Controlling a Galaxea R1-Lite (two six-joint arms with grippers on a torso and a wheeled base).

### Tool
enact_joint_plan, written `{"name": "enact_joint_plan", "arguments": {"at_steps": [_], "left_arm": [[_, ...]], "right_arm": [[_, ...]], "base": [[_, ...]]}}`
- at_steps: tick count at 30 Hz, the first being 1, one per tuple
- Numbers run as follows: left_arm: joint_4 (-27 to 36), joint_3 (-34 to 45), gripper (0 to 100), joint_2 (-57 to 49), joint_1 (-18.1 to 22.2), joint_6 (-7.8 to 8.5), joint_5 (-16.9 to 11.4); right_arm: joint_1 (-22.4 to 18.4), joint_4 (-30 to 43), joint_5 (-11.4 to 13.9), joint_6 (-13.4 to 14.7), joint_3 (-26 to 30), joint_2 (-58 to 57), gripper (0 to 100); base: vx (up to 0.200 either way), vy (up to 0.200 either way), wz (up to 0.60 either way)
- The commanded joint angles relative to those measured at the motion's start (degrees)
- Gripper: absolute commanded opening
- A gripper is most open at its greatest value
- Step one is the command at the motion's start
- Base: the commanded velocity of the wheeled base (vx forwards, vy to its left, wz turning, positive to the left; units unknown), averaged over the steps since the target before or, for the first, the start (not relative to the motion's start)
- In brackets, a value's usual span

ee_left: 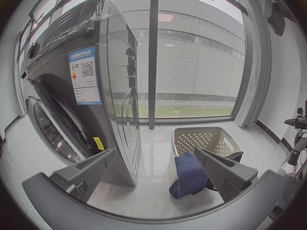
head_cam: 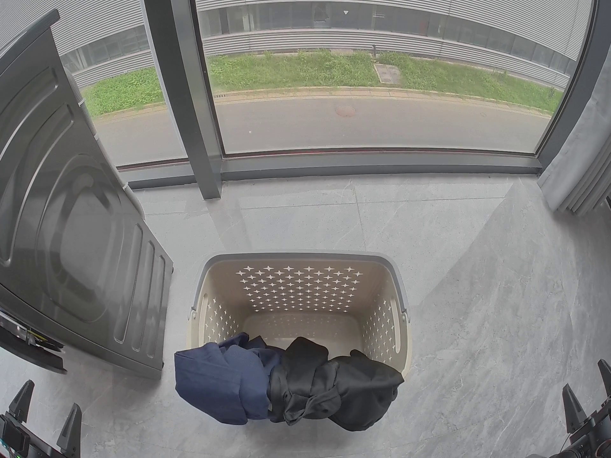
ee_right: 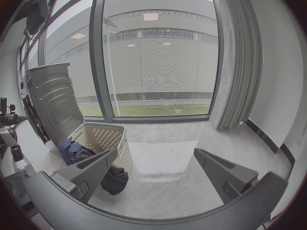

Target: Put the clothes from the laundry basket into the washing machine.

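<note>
On the grey tiled floor (head_cam: 445, 236) before the tall window (head_cam: 382, 65), the cream laundry basket (head_cam: 299, 259) stands just beside the washing machine (head_cam: 70, 224), to the robot's right of its side panel. A navy garment (head_cam: 219, 383) and a black garment (head_cam: 337, 383) lie bunched together over the basket's near rim, hanging partly outside, the navy one toward the machine. The left gripper (ee_left: 154, 151) hangs low near the machine, jaws spread wide and holding nothing. The right gripper (ee_right: 155, 151) sits apart from the basket on its other side, jaws likewise spread. A grey curtain (head_cam: 582, 160) hangs at the window's right edge.
</note>
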Motion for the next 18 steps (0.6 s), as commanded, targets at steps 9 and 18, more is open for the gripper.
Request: {"name": "enact_joint_plan", "arguments": {"at_steps": [9, 18], "left_arm": [[0.1, 0.9, 100, -0.6, 0.0, -0.04, 0.0], [0.1, 0.9, 100, -0.6, 0.0, 0.05, 0.0]], "right_arm": [[0.0, 0.0, 0.0, 0.0, 1.0, -0.3, 100], [0.0, 0.0, 0.0, 0.0, 1.0, -0.2, 100]], "base": [[0.156, 0.0, 0.0], [0.022, 0.0, 0.0]]}}
